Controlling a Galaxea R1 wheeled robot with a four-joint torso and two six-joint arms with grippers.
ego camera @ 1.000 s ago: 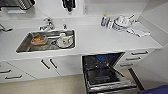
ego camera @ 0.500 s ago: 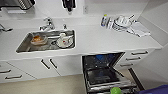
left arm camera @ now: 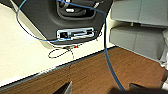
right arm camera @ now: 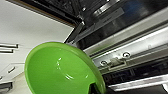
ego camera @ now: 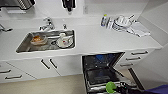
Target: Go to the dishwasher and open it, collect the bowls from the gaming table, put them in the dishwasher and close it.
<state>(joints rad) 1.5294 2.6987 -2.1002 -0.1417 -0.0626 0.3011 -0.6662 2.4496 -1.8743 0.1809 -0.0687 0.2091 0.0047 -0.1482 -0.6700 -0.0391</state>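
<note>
The green bowl (right arm camera: 62, 70) sits at the right pincer (ego camera: 120, 88), low over the open dishwasher (ego camera: 105, 72); in the right wrist view a dark finger bites its rim, so the pincer looks clamped on it. The grip is on the edge alone, so the bowl could twist or slip out and drop onto the rack or door. It could also knock the steel door edge (right arm camera: 130, 47) just beside it if lowered crookedly. The bowl is smooth, glossy, shallow, one bright colour, tilted with its hollow showing. Something blue (ego camera: 100, 58) lies deeper inside the dishwasher. Above, the white countertop (ego camera: 100, 37) carries a sink (ego camera: 25, 46) with dishes. The left pincer's state I cannot tell.
</note>
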